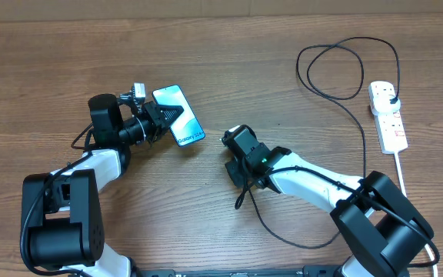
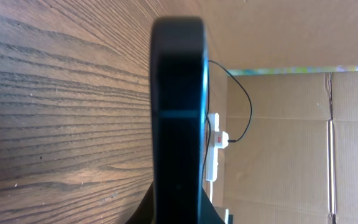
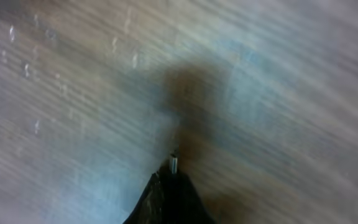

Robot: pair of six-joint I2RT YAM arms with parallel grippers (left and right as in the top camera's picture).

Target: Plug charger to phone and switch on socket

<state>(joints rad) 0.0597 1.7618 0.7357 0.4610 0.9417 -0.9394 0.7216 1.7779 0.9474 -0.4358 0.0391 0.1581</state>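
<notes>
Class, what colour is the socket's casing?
White: the socket shows best in the overhead view.

Robot lab or test bench, not home. Bare wood-grain table [image 1: 229,46]. Plain cardboard panels [image 2: 291,124] stand along far edge as makeshift wall, seams showing. Two black-and-white robot arms mounted at near edge: left arm [image 1: 60,223] by near left corner, right arm [image 1: 383,223] by near right corner. White socket [image 1: 388,115] strip lies near right edge, white cord trailing toward near edge.
</notes>
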